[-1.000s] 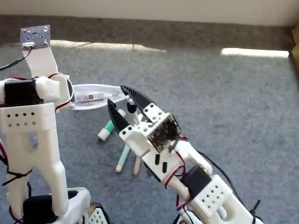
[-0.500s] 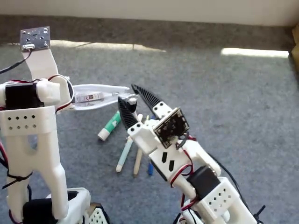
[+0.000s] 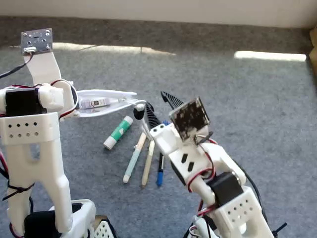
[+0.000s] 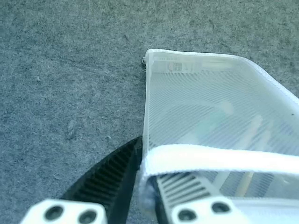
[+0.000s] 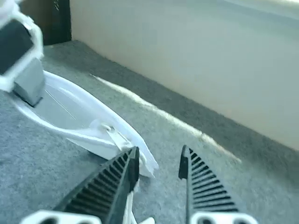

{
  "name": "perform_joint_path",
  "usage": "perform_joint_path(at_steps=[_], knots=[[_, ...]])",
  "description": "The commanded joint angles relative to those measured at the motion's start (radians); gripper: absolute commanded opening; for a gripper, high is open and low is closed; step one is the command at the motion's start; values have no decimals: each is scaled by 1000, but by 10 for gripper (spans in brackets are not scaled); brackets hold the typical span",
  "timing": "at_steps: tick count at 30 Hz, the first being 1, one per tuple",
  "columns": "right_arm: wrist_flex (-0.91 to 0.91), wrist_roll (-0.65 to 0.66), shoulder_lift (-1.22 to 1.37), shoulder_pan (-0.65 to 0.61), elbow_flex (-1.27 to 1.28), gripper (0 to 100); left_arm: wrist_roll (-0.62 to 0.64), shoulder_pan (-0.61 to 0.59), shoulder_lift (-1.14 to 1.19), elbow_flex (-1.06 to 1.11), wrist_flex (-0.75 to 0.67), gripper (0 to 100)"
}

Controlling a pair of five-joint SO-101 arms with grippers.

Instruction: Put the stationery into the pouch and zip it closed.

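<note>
Surface: grey carpet-like cloth [image 3: 257, 109] across most of the frame, with a sun stripe [image 3: 114, 48] near the upper edge.
Step in hand: judged as getting the pouch [image 3: 106, 101] ready to take the stationery, with every piece lying outside it.
Right hand [image 3: 155, 99]: at frame centre, spread moderately and holding nothing, tips just beside the pouch's free end.
Left hand [image 4: 147, 154]: clamped on the pouch's white edge band, one toothed finger outside the mesh and the other behind it.
Doing it well: best to narrow the right hand onto what looks like the zip tab [image 5: 111, 134], then draw straight along the pouch's length. Left grip to be kept firm so the mesh stays taut and does not twist. Whether the mouth is unzipped cannot be told.
Stationery, nearest: loose at lower centre, close together.
Teal pen [image 3: 133, 158], tan pencil [image 3: 147, 163], blue pen [image 3: 160, 171]: nearly parallel, long axes running from the lower frame upward, leaning a little right.
Glue stick [image 3: 118, 132]: just above and left of them, tilted more, pointing to the upper right.
Pouch, farther: upper left of centre, lifted off the surface. Long axis almost level across the frame, pinched end at the left and free end pointing right toward the right hand.
Farthest: pale wall [image 3: 198, 10] along the top edge.
</note>
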Motion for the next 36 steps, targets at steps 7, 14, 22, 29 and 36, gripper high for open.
perform_joint_path(at_steps=[7, 14, 22, 29, 36], knots=[[7, -130, 292, 90, -62, 142, 0, -56, 12, 4, -21, 6], [10, -130, 360, 91, -59, 142, 0, -104, 12, 4, -21, 6], [188, -132, 541, 91, -197, 142, -2, -110, 12, 4, -23, 6], [312, -132, 717, 91, -360, 142, -3, -110, 12, 4, -23, 6], [311, -132, 854, 91, -409, 142, -3, -110, 12, 4, -23, 6]])
